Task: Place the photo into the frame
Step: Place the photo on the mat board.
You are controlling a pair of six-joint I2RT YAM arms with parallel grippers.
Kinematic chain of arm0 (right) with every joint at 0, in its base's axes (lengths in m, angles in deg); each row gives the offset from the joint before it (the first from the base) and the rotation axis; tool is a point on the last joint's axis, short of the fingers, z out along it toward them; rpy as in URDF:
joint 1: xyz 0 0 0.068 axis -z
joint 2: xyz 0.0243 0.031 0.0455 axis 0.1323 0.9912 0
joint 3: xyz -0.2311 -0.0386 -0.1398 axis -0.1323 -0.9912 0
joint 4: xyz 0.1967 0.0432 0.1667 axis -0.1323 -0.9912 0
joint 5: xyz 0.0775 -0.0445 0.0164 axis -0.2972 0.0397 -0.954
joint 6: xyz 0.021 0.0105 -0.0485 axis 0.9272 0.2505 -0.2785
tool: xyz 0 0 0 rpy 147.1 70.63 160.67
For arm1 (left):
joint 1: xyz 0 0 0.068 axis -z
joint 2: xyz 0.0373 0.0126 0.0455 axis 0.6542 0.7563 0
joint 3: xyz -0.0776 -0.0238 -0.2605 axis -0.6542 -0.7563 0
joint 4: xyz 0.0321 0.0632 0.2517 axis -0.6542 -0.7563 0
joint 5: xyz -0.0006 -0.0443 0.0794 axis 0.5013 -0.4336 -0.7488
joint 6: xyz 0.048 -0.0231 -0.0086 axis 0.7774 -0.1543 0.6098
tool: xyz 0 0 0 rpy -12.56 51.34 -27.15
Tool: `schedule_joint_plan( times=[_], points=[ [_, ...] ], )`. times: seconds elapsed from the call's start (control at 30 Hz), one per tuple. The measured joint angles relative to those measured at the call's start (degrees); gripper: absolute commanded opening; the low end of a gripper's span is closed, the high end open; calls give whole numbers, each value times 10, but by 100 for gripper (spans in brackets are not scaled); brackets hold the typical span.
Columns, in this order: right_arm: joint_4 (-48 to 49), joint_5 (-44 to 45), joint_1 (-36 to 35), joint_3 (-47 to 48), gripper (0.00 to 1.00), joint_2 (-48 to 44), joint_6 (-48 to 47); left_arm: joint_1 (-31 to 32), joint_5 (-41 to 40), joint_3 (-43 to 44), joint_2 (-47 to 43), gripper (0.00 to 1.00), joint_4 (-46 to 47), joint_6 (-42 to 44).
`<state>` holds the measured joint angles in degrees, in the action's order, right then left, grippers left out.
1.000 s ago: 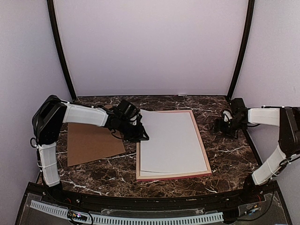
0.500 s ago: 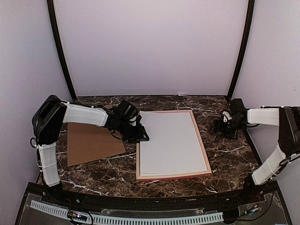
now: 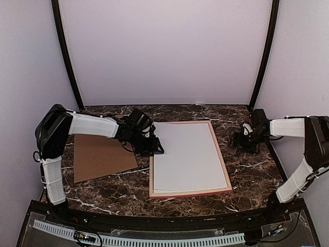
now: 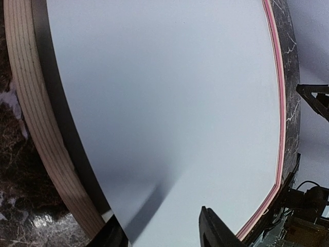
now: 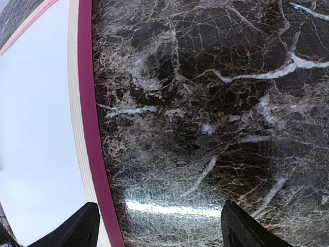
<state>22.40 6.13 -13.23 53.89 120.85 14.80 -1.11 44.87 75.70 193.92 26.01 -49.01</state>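
The frame [image 3: 190,194] lies flat on the table [image 3: 252,170], pale wood back facing up, just toward 3 o'clock of the table's centre. Its pink front edge shows along the 3 o'clock and 6 o'clock sides. The photo [image 3: 187,154] lies inside the frame, plain white back up, and covers nearly the whole opening. We see a narrow wood border around the sheet on the sides in view. A board [image 3: 103,157] of brown cardboard lies flat at 9 o'clock of the frame, apart from it.

The left arm reaches across the board toward 3 o'clock. The left gripper [image 3: 152,148] sits low at the frame's 10 o'clock edge. In the left wrist view its fingers [image 4: 216,231] stand partly apart over the photo's margin, gripping nothing. We cannot tell whether a fingertip touches the sheet, because the tips sit at the picture's edge.

The right arm extends toward 9 o'clock along the table's right side. The right gripper [image 3: 240,140] hangs near the frame's 2 o'clock corner, apart from it. Its jaws stand wide over bare marble, and the frame's pink edge lies just beside one finger [image 5: 77,229].
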Motion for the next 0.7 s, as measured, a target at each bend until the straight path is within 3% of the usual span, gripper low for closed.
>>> schedule_joint_plan(
  times=[0.7],
  points=[
    [2,1,-1,-2,83,6,0,0,-32,8,-16,56,-44,21]
  ],
)
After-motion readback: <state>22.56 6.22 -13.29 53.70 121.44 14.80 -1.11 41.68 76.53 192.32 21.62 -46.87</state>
